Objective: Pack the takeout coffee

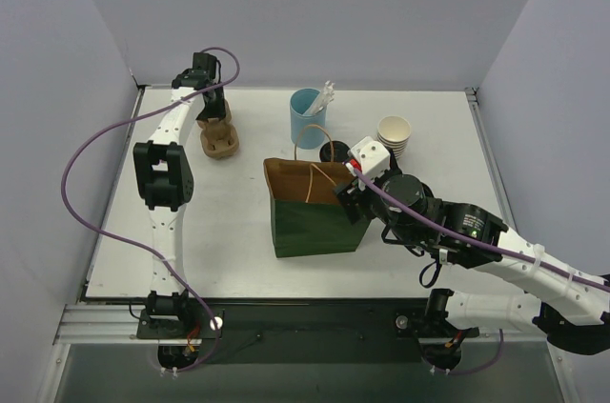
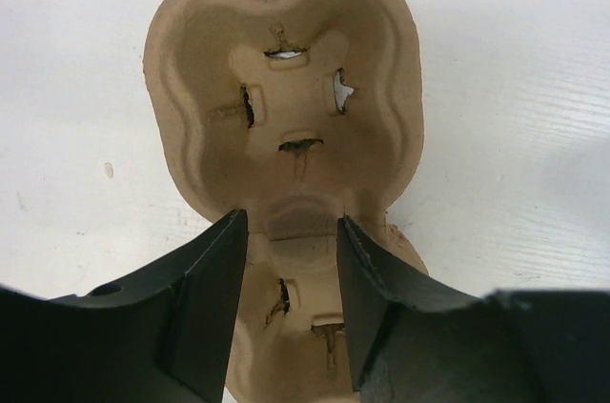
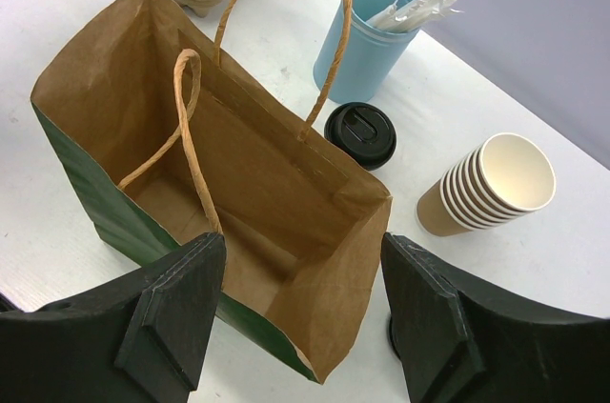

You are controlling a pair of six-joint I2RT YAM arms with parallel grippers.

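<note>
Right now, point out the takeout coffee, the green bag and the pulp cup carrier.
takeout coffee (image 3: 360, 133), right wrist view, on its black lid.
green bag (image 1: 315, 227), top external view, on its front wall.
pulp cup carrier (image 2: 286, 103), left wrist view, on the far well's floor.

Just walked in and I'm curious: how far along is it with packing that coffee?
Early on. Done: the green bag stands open, apparently empty. In hand: the left fingers straddle the pulp cup carrier; the right fingers hang open over the bag, holding nothing. Left: the takeout coffee sits outside, behind the bag, not yet packed.
</note>
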